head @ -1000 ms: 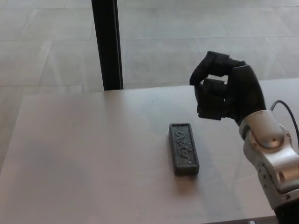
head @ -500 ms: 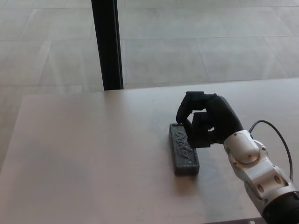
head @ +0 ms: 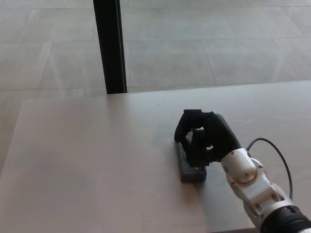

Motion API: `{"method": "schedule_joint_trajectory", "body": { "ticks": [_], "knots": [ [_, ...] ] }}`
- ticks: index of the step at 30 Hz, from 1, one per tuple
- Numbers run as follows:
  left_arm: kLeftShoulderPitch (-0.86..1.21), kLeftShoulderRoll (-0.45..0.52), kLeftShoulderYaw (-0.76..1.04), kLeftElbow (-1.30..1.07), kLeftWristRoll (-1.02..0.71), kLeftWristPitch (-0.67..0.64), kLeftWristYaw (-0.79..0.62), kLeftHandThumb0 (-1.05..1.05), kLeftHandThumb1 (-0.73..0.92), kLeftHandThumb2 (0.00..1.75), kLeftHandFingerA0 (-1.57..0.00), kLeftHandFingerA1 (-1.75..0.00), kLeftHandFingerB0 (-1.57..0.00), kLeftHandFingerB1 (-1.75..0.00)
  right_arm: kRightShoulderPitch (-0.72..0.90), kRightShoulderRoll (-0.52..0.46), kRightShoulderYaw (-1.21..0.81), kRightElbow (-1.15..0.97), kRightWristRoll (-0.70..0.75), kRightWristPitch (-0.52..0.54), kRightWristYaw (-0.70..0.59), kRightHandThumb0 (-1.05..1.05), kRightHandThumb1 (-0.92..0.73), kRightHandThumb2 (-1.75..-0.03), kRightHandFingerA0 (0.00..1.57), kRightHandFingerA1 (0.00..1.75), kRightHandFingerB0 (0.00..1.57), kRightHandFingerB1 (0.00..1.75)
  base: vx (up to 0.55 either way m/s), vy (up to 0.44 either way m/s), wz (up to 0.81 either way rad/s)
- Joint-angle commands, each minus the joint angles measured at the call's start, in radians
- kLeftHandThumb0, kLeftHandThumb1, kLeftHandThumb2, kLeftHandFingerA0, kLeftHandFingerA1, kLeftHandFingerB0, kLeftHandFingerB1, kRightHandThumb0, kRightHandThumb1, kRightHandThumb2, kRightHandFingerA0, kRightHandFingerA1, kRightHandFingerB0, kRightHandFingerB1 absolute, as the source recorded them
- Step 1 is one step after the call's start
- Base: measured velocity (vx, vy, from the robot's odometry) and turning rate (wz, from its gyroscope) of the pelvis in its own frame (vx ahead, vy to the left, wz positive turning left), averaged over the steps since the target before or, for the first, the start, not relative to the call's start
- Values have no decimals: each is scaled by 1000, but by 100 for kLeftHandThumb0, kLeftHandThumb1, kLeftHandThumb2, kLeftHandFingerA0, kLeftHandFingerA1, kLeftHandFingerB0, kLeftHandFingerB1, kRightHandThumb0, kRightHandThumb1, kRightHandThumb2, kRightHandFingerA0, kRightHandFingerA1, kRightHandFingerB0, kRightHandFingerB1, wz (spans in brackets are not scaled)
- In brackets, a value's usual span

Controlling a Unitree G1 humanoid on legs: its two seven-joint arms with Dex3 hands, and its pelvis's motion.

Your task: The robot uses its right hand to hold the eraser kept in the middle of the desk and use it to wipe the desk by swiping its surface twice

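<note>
Pale grey worktop fills the lower view, with a black post standing behind its far edge. From the lower right a silver forearm reaches inward, wrist bent down. Its black right hand curls over the dark eraser mid-worktop, fingers and thumb already closed over the far end, not gripping it.

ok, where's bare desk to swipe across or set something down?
Bare desk runs from the eraser left to the edge, and behind it toward the black post. Crowded only where the right robot hand covers the eraser.
</note>
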Motion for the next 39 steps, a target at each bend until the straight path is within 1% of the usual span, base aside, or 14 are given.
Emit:
{"method": "schedule_joint_trajectory", "body": {
  "ticks": [1, 6, 8, 10, 11, 12, 13, 14, 15, 16, 17, 21, 25, 39],
  "knots": [
    [11, 17, 20, 4, -36, 16, -4, -59, 79, 63, -78, -65, -64, -54, -33, 10, 1, 10, -52, -38, -29, -19, -50, -116, 91, 175, 75, 165, 0, 0, 0],
    [14, 17, -7, 4, -6, 2, 3, -59, 81, 64, -81, -64, -62, -52, -34, 8, 0, 5, -71, -42, -35, -16, -53, -112, 89, 175, 76, 165, 0, 0, 0],
    [9, 20, 0, 4, -18, 10, -2, -59, 80, 64, -80, -65, -62, -53, -17, 17, -31, 23, -33, -36, -10, -19, -46, -127, 94, 175, 81, 168, 0, 0, 0],
    [6, 23, -6, 2, -13, 14, 0, -59, 80, 64, -78, -65, -62, -53, -8, 16, -33, 31, -46, -21, -20, -21, -45, -127, 93, 175, 80, 168, 0, 0, 0],
    [2, 20, 1, 3, -21, 15, 6, -59, 79, 64, -81, -66, -63, -53, 7, 12, -36, 41, -49, -40, -20, -26, -48, -118, 122, 141, 107, 133, 0, 0, 0],
    [1, 20, 0, 3, -21, 15, 7, -59, 79, 64, -81, -66, -63, -53, 7, 12, -38, 42, -51, -41, -20, -26, -48, -118, 122, 141, 107, 133, 0, 0, 0],
    [0, 19, 0, 2, -20, 13, 5, -58, 80, 64, -80, -67, -62, -53, 16, 13, -42, 37, -48, -28, -21, -18, -49, -117, 91, 175, 75, 169, 0, 0, 0],
    [-1, 18, -2, 1, -19, 10, 3, -59, 79, 63, -81, -67, -63, -53, 36, 14, -53, 39, -38, -18, -15, -22, -50, -118, 118, 141, 105, 133, 0, 0, 0],
    [-3, 17, -4, 1, -18, 11, 3, -59, 79, 63, -81, -67, -63, -53, 39, 12, -58, 41, -37, -21, -11, -22, -50, -118, 118, 141, 105, 133, 0, 0, 0],
    [-5, 17, -4, 1, -17, 10, 3, -59, 79, 63, -81, -67, -64, -53, 43, 12, -60, 42, -40, -19, -14, -16, -50, -118, 89, 175, 74, 169, 0, 0, 0],
    [-5, 18, -7, 1, -14, 6, 2, -60, 80, 64, -80, -67, -63, -53, 54, 11, -62, 50, -44, -9, -19, -17, -52, -112, 87, 175, 69, 171, 0, 0, 0],
    [-4, 20, -10, 3, -15, 1, 1, -59, 80, 64, -77, -64, -62, -53, 96, 15, -76, 77, -42, 10, -21, -16, -54, -112, 87, 175, 70, 172, 0, 0, 0],
    [11, 36, -12, -1, -12, 0, -3, -60, 81, 64, -81, -65, -63, -53, 118, 36, -42, 132, -82, -29, -45, -18, -45, -133, 88, 175, 77, 168, 0, 0, 0],
    [-11, 45, -20, 0, -20, -10, -2, -61, 83, 65, -74, -62, -60, -54, 84, 42, 72, 163, -162, -93, -42, -26, -48, -128, 90, 175, 78, 169, 0, 0, 0]
  ]
}}
